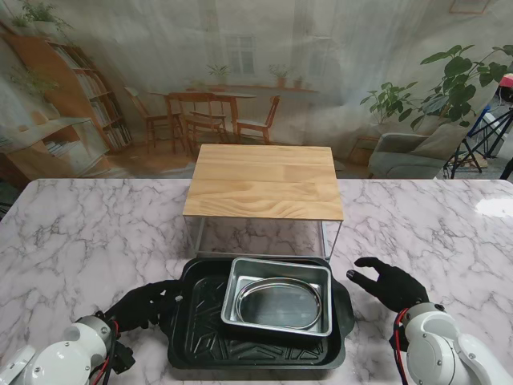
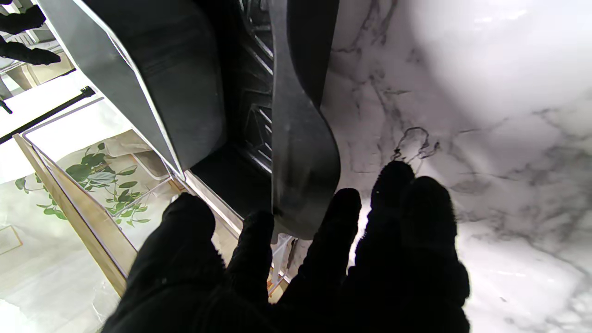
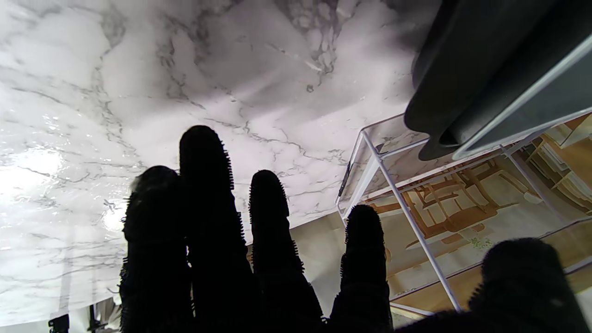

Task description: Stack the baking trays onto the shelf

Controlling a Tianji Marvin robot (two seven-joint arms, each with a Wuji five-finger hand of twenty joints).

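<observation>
The nested trays looked stiff but smooth and apt to slip, and with three pieces stacked probably too heavy for one hand, so the side handles of the black tray (image 1: pixel 196 341) seemed the places to grip. A silver tray (image 1: pixel 244 321) holding a round tin (image 1: pixel 276 285) sat inside it, between the hands and just short of the shelf (image 1: pixel 264 180). The left hand (image 1: pixel 144 306) lay with fingers loose at the left handle, not clearly gripping; the right hand (image 1: pixel 390 282) hung open just beside the right handle.
</observation>
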